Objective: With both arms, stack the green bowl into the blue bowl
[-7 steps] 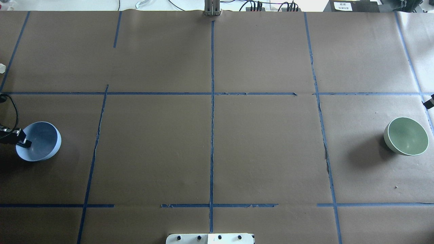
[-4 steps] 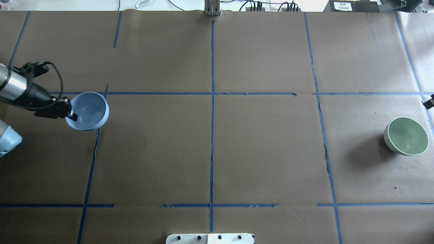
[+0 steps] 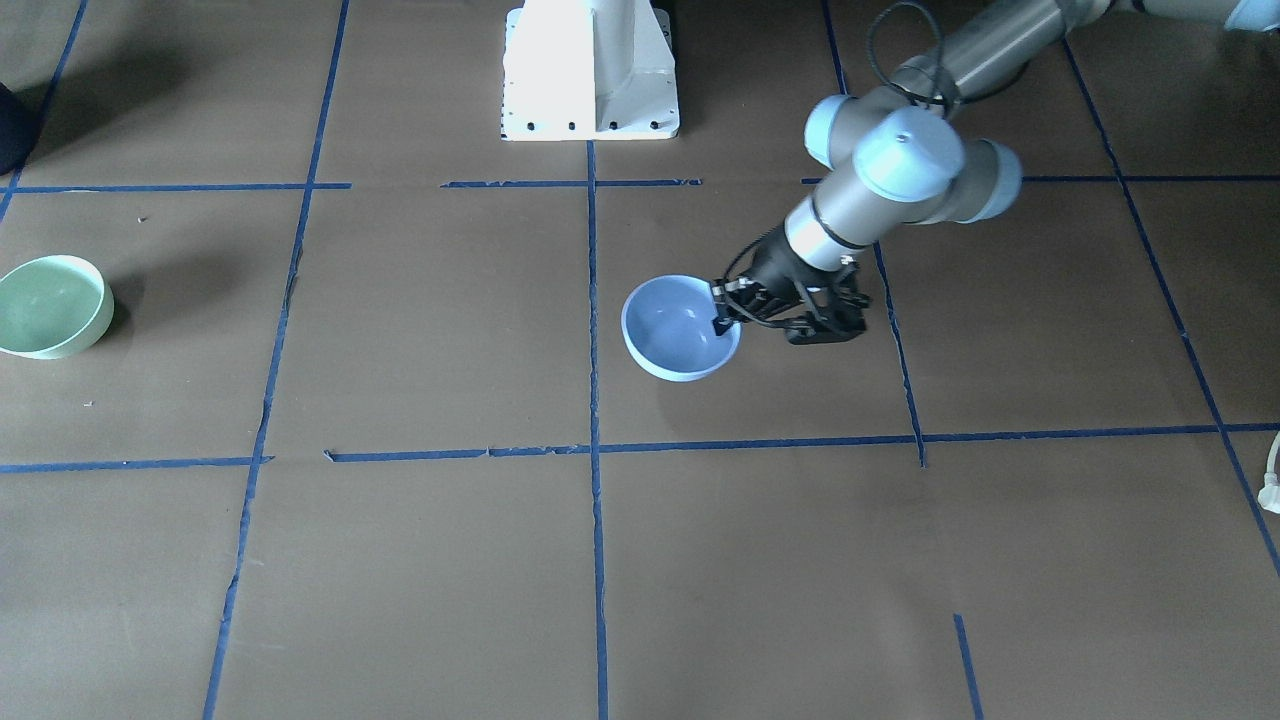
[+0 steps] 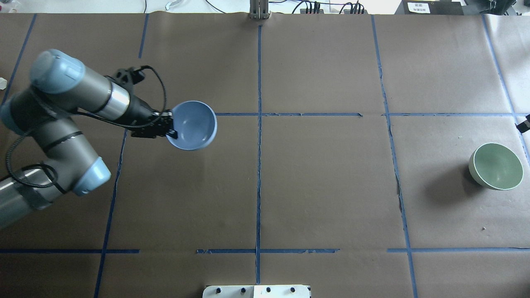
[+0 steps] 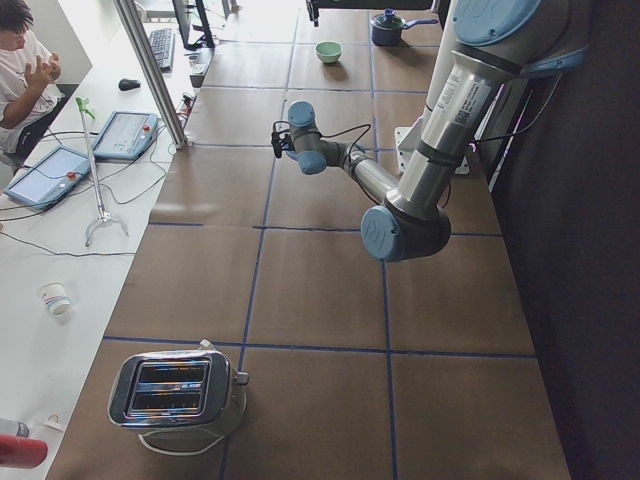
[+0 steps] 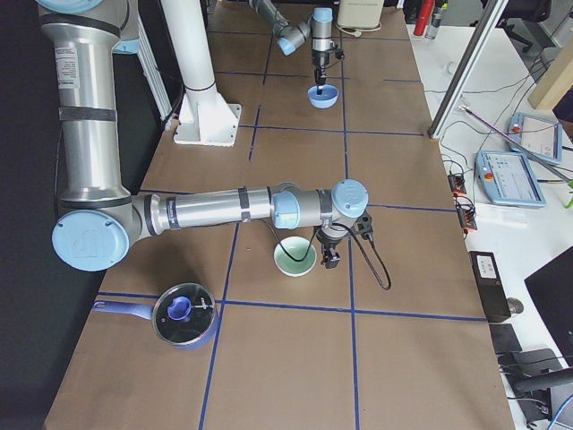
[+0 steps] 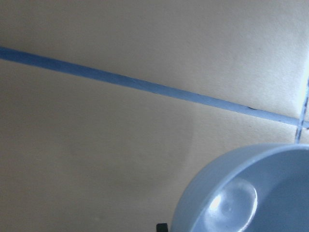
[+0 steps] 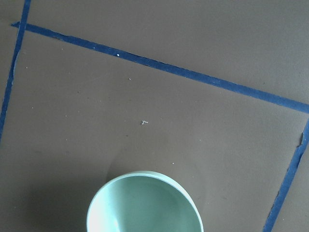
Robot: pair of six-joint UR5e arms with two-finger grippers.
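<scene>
The blue bowl [image 4: 193, 124] hangs by its rim from my left gripper [image 4: 170, 132], which is shut on it left of the centre line. It is held off the table, in the front view [image 3: 678, 328] and the left wrist view [image 7: 251, 193] too. The green bowl [image 4: 497, 165] sits upright on the table at the far right, and shows in the front view [image 3: 50, 305] and the right wrist view [image 8: 145, 205]. My right gripper [image 6: 329, 258] hovers just beside the green bowl [image 6: 295, 260]. I cannot tell whether it is open.
Blue tape lines divide the brown paper table cover. The white pedestal base [image 3: 590, 70] stands at the robot's side. A lidded pot [image 6: 183, 313] sits near the right end, a toaster [image 5: 178, 392] at the left end. An operator [image 5: 20, 60] sits beyond the far edge.
My left arm has lifted the blue bowl from the far left and carried it right and forward, towards the centre line. The green bowl has not moved.
</scene>
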